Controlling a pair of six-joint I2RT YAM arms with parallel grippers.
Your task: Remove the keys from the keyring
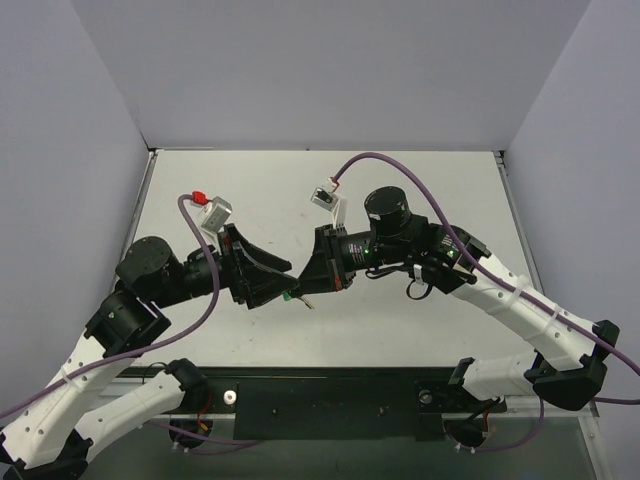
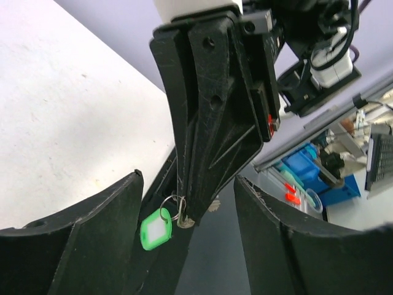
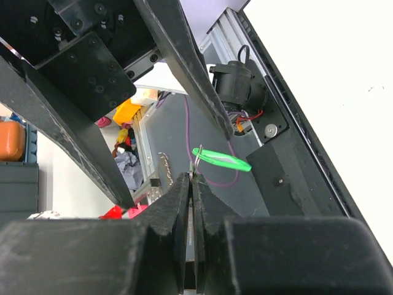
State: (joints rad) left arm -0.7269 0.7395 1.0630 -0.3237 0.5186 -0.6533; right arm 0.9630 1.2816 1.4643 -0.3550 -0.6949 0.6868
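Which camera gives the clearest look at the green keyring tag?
Left wrist: the green keyring tag faces the lens, hanging at the closed tips of the right gripper. The right wrist view shows it only edge-on. The top external view shows just a green speck.

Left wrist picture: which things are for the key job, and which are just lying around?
For the job: bright green oval plastic tag on thin metal ring; tiny grey metal key; black right pincer pinching the ring.
Just lying about: blue plastic boxes; small red-orange object.
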